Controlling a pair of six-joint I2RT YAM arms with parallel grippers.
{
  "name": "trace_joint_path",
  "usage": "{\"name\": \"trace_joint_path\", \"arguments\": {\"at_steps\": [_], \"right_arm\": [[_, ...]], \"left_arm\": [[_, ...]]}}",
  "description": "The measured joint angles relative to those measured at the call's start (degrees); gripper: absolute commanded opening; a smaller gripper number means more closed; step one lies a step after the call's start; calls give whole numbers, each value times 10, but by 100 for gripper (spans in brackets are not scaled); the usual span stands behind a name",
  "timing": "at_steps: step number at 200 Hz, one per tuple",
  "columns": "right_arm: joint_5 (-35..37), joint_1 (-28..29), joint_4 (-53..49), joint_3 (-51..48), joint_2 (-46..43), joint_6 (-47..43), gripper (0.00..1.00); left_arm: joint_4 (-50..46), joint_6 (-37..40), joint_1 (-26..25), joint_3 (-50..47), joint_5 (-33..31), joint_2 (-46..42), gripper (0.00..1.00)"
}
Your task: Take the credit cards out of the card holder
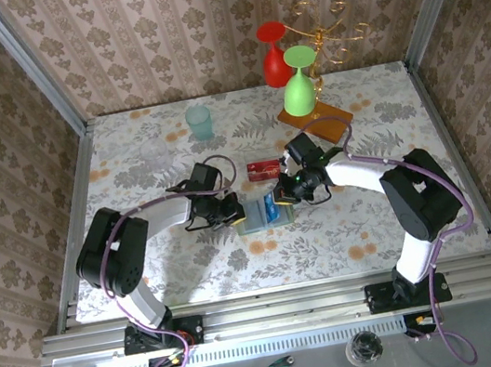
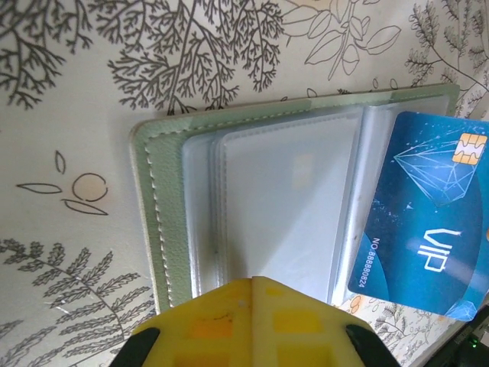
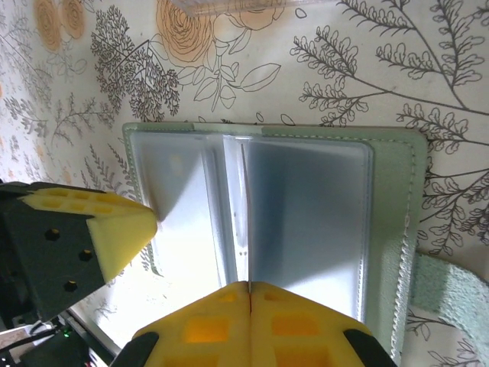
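Left arm (image 1: 161,214) and right arm (image 1: 361,169) bend inward toward each other, both jaws closed tight.

teal cup (image 1: 199,121), green goblet (image 1: 297,81)

Obstacles, as I list them: left gripper (image 1: 236,211) and right gripper (image 1: 278,199) flank the card holder (image 1: 259,219) mid-table. Behind it: red card (image 1: 262,169), wooden slab (image 1: 316,123) with green glass (image 1: 298,85) and red glass (image 1: 274,58), and cup (image 1: 199,121). Free, I see: table (image 1: 376,228) side margins, near strip.
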Motion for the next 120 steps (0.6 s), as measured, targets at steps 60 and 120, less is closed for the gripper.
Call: {"name": "trace_joint_path", "arguments": {"at_steps": [60, 120], "right_arm": [[25, 0, -102, 81, 0, -152, 0], [99, 0, -202, 170, 0, -375, 0]], "left_arm": [[8, 0, 11, -2, 0, -10, 3], [16, 1, 24, -9, 1, -10, 3]]}}
